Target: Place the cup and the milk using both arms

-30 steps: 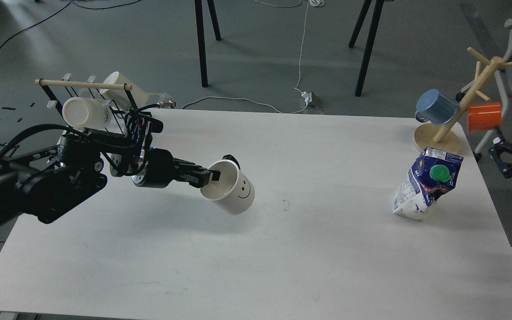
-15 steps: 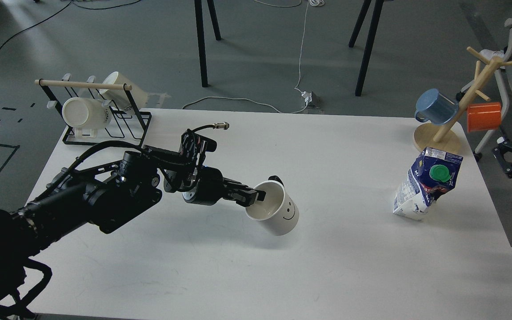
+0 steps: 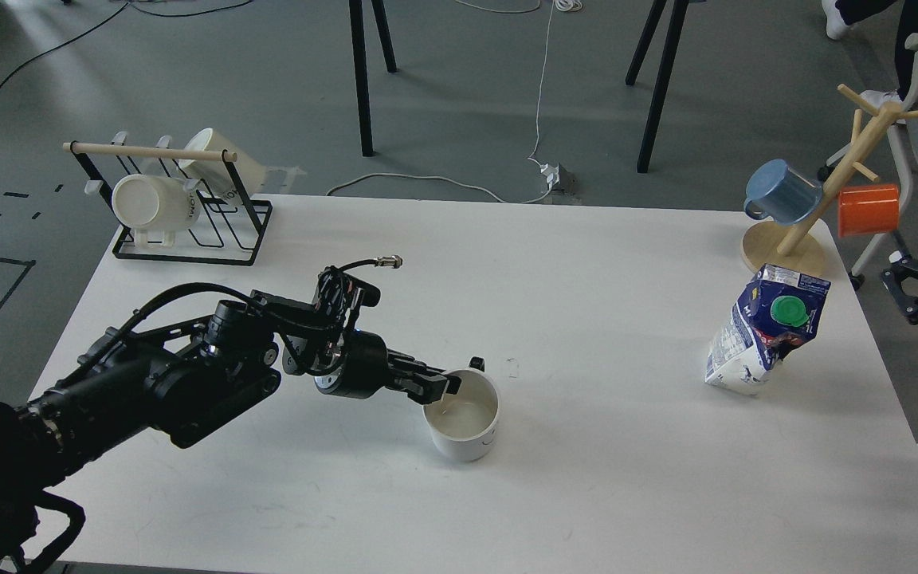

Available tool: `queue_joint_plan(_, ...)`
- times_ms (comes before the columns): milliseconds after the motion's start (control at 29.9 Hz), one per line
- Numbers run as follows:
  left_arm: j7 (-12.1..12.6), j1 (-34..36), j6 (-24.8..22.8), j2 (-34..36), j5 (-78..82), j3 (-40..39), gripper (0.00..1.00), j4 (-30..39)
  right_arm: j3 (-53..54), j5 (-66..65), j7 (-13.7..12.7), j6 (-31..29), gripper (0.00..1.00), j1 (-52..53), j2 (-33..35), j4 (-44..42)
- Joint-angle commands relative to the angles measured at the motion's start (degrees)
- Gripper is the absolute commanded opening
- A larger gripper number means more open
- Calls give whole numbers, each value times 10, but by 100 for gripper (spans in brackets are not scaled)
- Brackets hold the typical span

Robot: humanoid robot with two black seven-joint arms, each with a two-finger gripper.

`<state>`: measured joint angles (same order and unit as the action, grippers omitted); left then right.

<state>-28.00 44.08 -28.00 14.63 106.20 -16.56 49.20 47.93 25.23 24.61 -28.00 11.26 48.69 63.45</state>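
Rack (image 3: 188,215) sits at the far left corner of the table (image 3: 586,494), two pale mugs lying in it. Left gripper (image 3: 437,386) is pinched on the near-left rim of the cup (image 3: 463,414), one finger inside, one outside; the cup stands upright near the table's middle, toward the front edge, and appears to rest on the surface. Cup looks ceramic: rigid, smooth, breakable, moderately heavy, so rim pinch is adequate but slippery; the handle at its far side is the alternative hold. Milk (image 3: 762,335) stands near the right edge, leaning and crumpled: a light, soft carton that would dent under force; grasp best across the mid-body, below the green cap. Mug tree (image 3: 810,215) occupies the far right corner. Right gripper (image 3: 909,295) is off the right edge, partly cut off; cannot tell its opening. Cup's printed face mostly hidden.
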Motion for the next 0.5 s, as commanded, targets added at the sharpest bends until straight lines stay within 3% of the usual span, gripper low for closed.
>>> queue_joint_plan(0, 0, 1, 0, 1, -8, -10, 68, 2, 1, 0, 0, 0, 96, 0, 0, 1)
queue_joint_plan(167, 0, 5, 0, 7, -60, -48, 94, 2, 1, 0, 0, 0, 96, 0, 0, 4)
queue_joint_plan(368, 0, 7, 0, 76, -168, -105, 96, -2, 8, 10, -1, 0, 96, -15, 11, 8)
queue_joint_plan(468, 0, -2, 0, 133, -306, -150, 96, -5, 4, 19, -1, 0, 96, -40, 60, 17)
